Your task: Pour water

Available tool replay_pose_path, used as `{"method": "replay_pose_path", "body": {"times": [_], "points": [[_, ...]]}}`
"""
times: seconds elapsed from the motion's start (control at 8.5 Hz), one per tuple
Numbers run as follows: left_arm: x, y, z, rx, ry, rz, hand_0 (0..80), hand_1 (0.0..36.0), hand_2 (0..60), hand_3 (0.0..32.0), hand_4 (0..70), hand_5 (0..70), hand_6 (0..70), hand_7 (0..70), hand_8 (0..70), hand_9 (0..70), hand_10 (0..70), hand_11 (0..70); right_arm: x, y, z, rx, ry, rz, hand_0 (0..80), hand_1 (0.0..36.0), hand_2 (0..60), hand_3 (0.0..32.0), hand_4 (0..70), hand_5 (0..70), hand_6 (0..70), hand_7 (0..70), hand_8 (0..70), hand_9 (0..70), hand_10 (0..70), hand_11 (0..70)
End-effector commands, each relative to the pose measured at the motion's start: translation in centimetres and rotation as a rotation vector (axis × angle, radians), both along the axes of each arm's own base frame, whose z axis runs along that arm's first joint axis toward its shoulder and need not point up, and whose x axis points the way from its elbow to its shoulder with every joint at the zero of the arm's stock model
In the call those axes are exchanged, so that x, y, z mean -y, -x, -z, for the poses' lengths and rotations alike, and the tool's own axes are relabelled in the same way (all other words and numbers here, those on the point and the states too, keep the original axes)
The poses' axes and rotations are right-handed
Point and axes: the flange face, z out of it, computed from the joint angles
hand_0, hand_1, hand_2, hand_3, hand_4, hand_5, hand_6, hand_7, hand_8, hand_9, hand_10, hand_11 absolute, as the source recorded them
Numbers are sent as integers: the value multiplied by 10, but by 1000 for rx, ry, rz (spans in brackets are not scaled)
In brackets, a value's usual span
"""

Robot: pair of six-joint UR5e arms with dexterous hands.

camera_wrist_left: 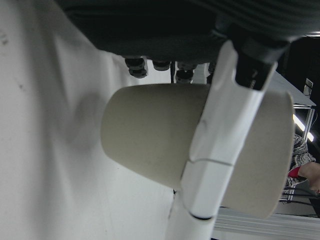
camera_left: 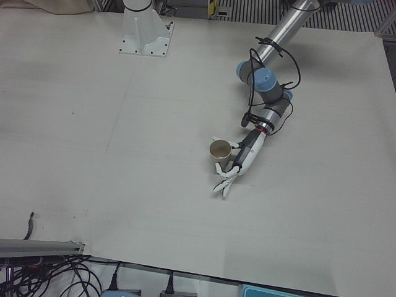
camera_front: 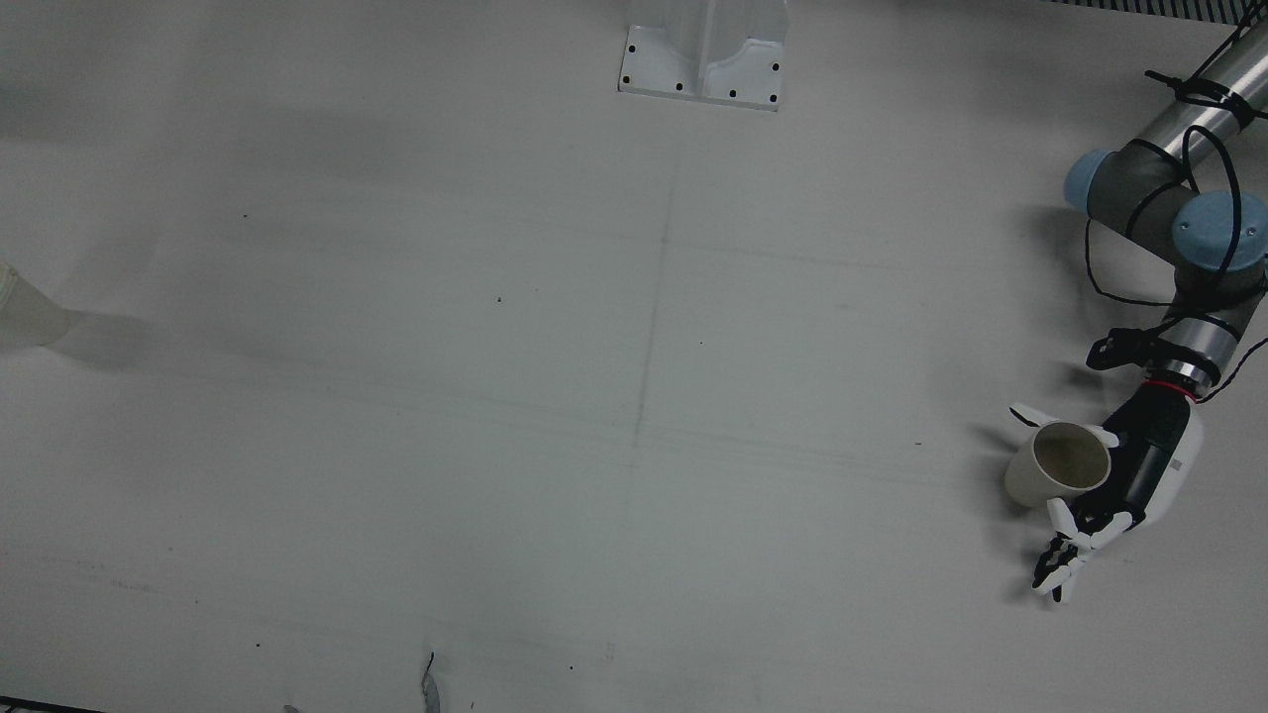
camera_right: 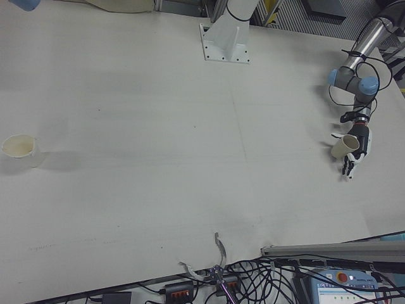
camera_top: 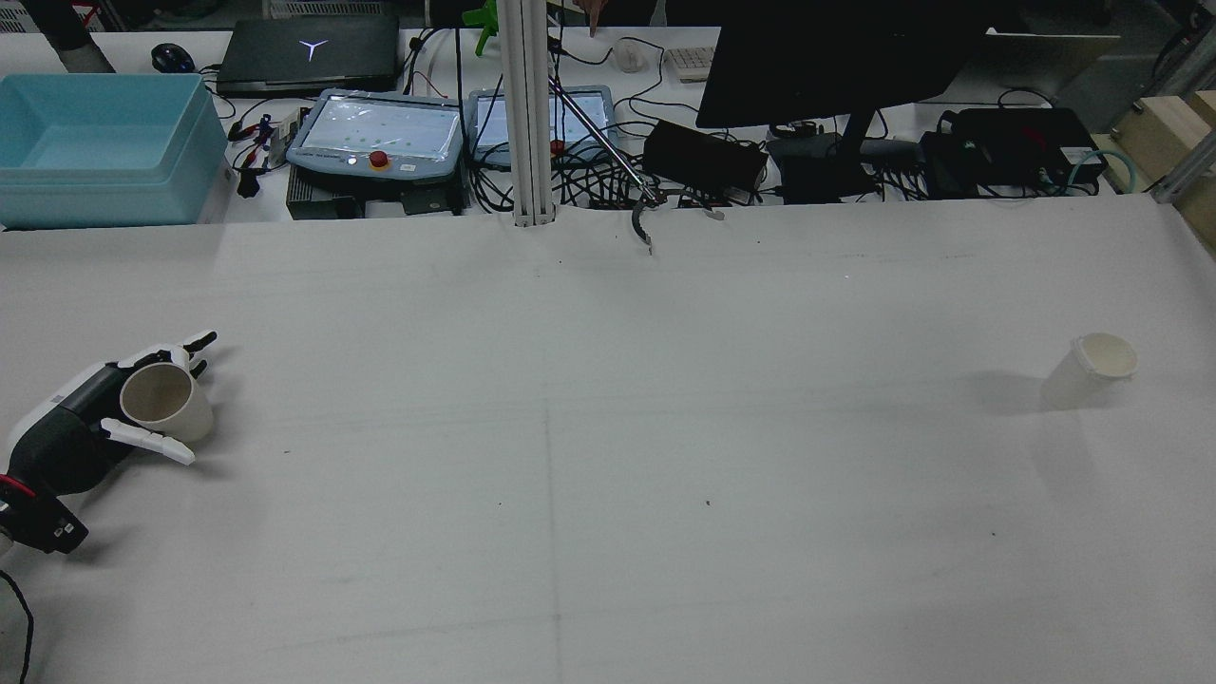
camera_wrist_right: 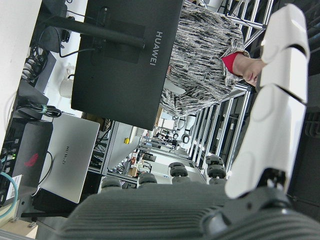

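Left robot hand [camera_top: 90, 418] sits low at my left edge of the table [camera_top: 608, 456], cradling the beige paper cup [camera_top: 166, 401]: thumb on one side of the wall, fingers reaching past the other, and in the left hand view one finger [camera_wrist_left: 225, 145] lies flat across the cup's side. Cup looks slightly tilted, mouth open toward the rear camera; I cannot tell whether its base rests on the table or is just clear of it, nor whether it holds water. Risks as I judge them: the wall is thin paper, so squeezing harder could crumple it and slop the contents; the hold looks partial, so a fast swing across the table could let the cup rotate or slip. The receiving cup [camera_top: 1091, 369], pale and translucent, stands well apart on the far right side, so the carry is long and any tilt along the way spills early. It also looks light; a knock from my fingers during the pour could tip it. Right robot hand [camera_wrist_right: 270, 125] shows only in its own camera, fingers extended, holding nothing visible. Table surface is plain white, faintly scuffed, bare between the cups. Beyond its far edge: blue bin [camera_top: 104, 142], two teach pendants [camera_top: 380, 133], monitor [camera_top: 836, 52], laptop [camera_top: 309, 52], tangled cables.
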Motion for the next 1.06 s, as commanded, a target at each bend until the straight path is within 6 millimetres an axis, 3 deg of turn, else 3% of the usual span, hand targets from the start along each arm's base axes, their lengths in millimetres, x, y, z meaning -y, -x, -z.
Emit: {"method": "replay_pose_path", "body": {"times": [0.0,0.47,0.94], "points": [[-3,8,28,-29,25,0,800,360,600,0,343,700,112,104,12,6,22,78,3,-1,2,5,-36,-3,514,215,106,0,0,64,79,0,5,0,0,0],[-6,13,70,-61,31,-10,800,360,600,0,372,700,115,108,13,7,18,71,-5,-1,-8,11,-45,-2,509,209,103,0,0,64,87,0,11,6,0,0],[-18,23,114,-78,48,-25,800,360,600,0,372,700,121,113,14,8,13,64,-16,5,-64,14,-73,10,508,206,98,0,0,63,81,0,11,7,0,0]]}}
